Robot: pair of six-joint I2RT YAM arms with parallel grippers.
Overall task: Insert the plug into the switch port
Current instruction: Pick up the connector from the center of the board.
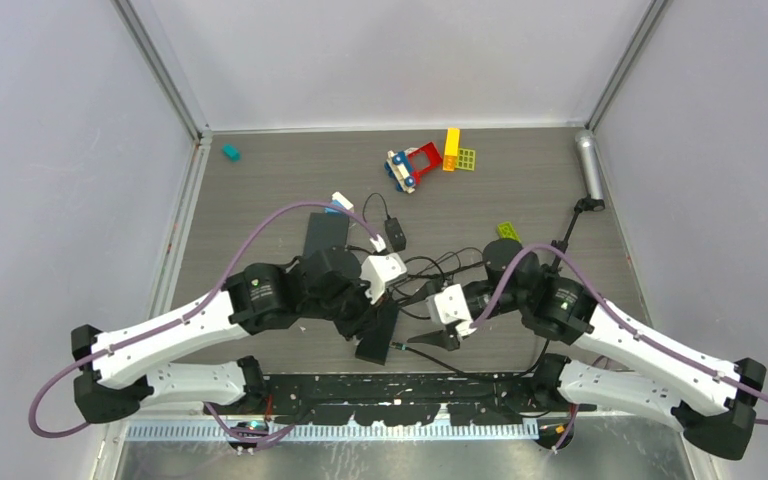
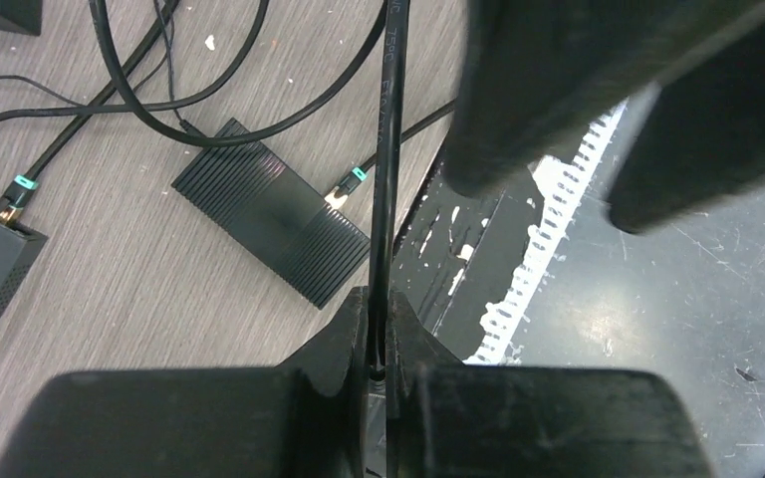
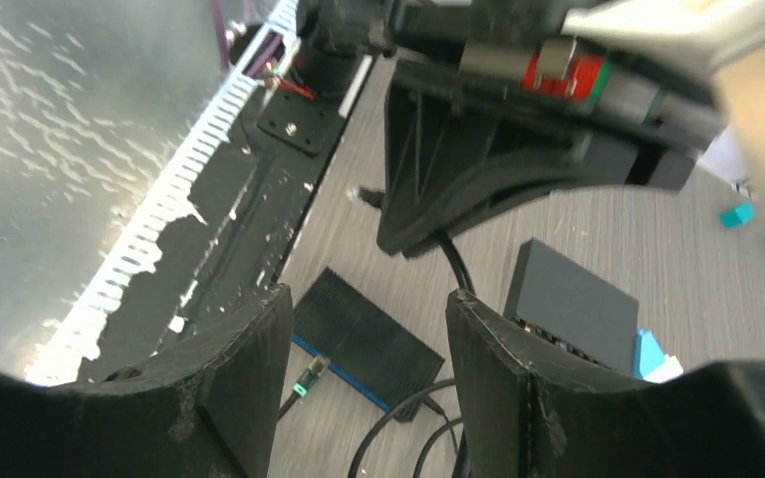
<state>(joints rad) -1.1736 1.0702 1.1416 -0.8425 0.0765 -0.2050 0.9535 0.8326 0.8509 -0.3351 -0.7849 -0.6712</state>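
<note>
The switch (image 2: 269,224) is a flat ribbed black box lying near the table's front edge, also seen in the right wrist view (image 3: 369,344). The plug (image 2: 344,189) has a green tab; its tip rests against the switch's blue-edged side (image 3: 311,376), and I cannot tell how deep it sits. My left gripper (image 2: 391,329) is shut on a thin black cable (image 2: 388,179), hovering high above the switch (image 1: 378,338). My right gripper (image 3: 369,309) stands open, its fingers high above the table, with nothing between them (image 1: 432,340).
A larger black box (image 3: 573,304) lies beyond the switch, with a second green-tabbed plug (image 2: 17,189) at it. Loose black cables (image 1: 440,265) tangle mid-table. Toy bricks (image 1: 425,160) and a silver cylinder (image 1: 590,165) sit at the back. The black base rail (image 1: 400,385) borders the front edge.
</note>
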